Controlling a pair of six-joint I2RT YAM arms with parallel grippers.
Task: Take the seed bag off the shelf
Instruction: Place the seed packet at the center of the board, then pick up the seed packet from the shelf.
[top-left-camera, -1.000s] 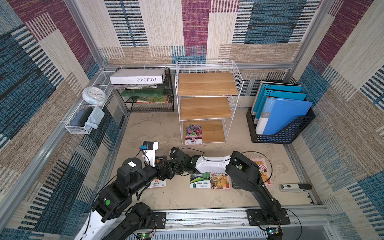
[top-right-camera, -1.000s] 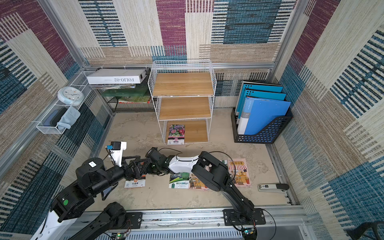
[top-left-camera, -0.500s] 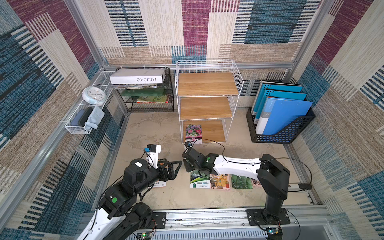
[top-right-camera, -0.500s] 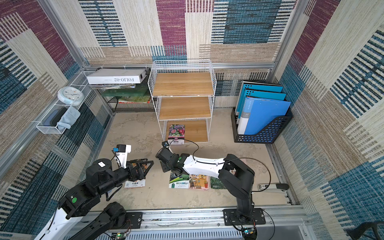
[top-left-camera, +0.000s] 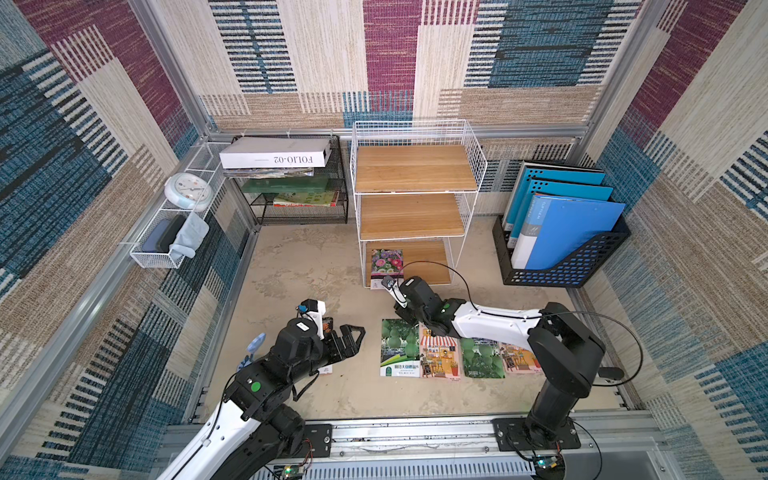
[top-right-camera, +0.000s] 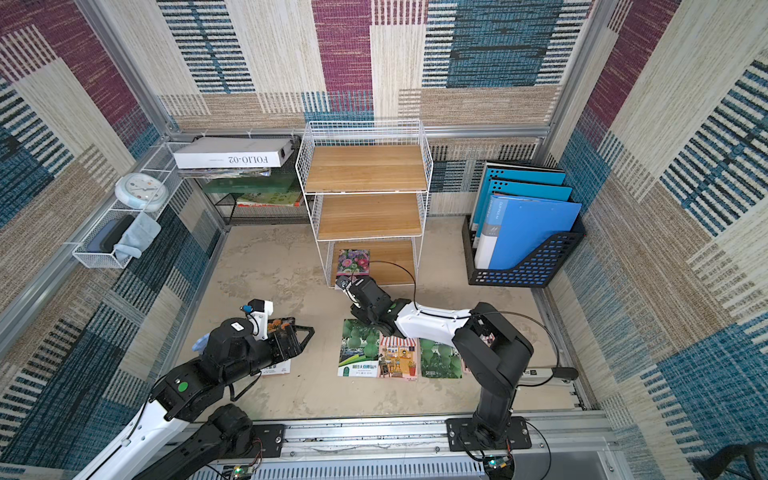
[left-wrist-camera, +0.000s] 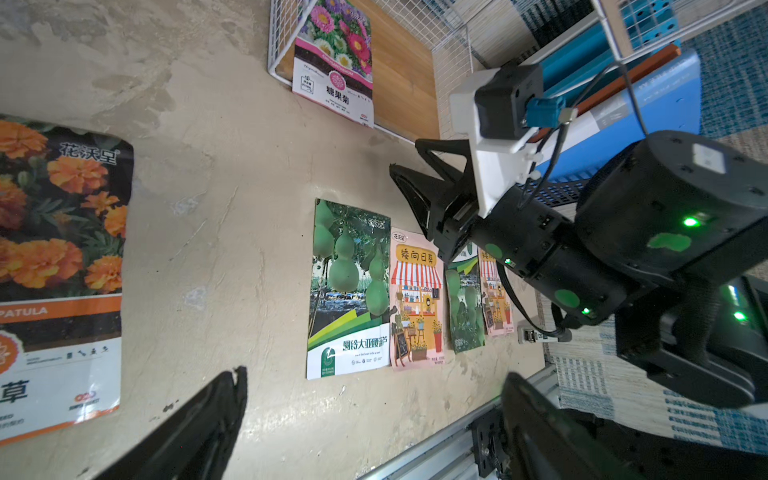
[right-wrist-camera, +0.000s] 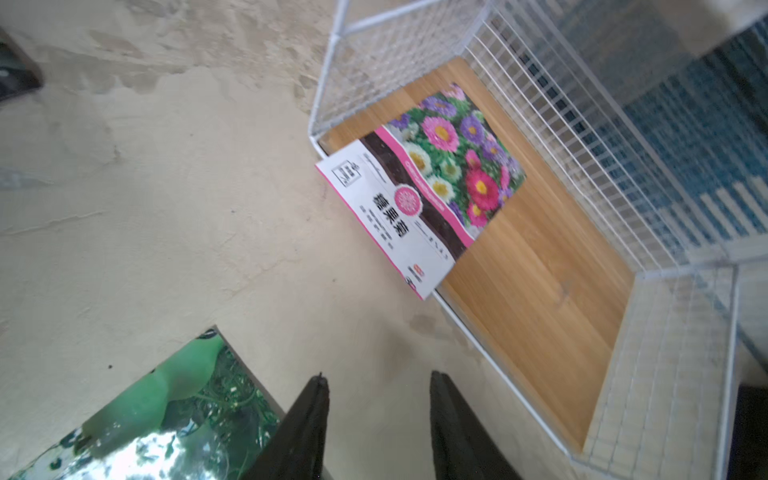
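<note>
Both top views look steeply down from high above the near edge, covering the whole table (top-left-camera: 291, 266) and the shelf (top-left-camera: 415, 168). The left wrist camera hangs low, facing right toward the right arm (left-wrist-camera: 582, 257). The right wrist camera faces the shelf's bottom tier closely. Both wrist views share the seed bag (left-wrist-camera: 334, 62).

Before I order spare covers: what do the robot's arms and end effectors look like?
The left arm and right arm pair white shells with black joint housings bearing green dot stickers. The left end effector and right end effector each have black triangular fingers, a white camera bracket and thin black cables.
</note>
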